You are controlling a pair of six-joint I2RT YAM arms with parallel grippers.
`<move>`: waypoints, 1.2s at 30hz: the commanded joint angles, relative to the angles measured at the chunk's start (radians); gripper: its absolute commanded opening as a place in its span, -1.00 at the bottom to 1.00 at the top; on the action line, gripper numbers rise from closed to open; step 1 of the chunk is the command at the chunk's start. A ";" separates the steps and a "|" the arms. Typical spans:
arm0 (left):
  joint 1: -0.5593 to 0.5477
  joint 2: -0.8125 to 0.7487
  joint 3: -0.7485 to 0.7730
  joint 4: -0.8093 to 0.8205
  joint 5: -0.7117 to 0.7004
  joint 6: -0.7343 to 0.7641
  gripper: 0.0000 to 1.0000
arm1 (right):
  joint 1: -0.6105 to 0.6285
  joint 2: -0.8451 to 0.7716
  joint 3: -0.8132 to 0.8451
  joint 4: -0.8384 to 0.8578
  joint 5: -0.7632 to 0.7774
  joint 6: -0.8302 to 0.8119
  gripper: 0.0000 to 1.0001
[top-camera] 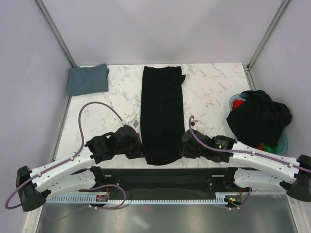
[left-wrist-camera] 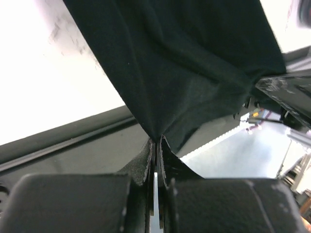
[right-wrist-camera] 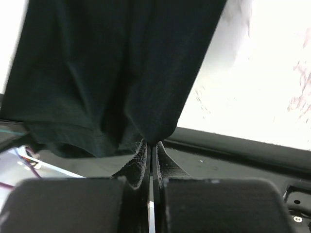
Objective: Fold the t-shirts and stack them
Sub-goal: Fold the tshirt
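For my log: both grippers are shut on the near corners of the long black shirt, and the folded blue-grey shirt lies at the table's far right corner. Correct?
No: the folded blue-grey shirt lies at the far left corner of the table, as the top external view shows. The left gripper and right gripper are shut on the near corners of the long black shirt.

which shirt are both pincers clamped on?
The long black t-shirt spread down the middle: left pincer and right pincer each pinch a near corner. The blue-grey shirt lies folded far left; the black-and-red heap sits right, untouched.
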 commanded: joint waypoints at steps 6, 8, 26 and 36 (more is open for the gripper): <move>0.066 0.163 0.186 -0.097 -0.148 0.137 -0.96 | -0.170 0.132 0.209 -0.064 0.115 -0.241 -1.00; 0.101 0.204 0.253 -0.097 -0.143 0.185 -0.96 | -0.233 0.156 0.256 -0.045 0.110 -0.288 -1.00; 0.405 0.649 0.616 -0.080 -0.069 0.429 -0.96 | -0.492 0.508 0.525 0.050 -0.021 -0.565 -1.00; 0.494 0.808 0.768 -0.082 0.013 0.528 -0.96 | -0.580 0.650 0.640 0.071 -0.097 -0.624 -1.00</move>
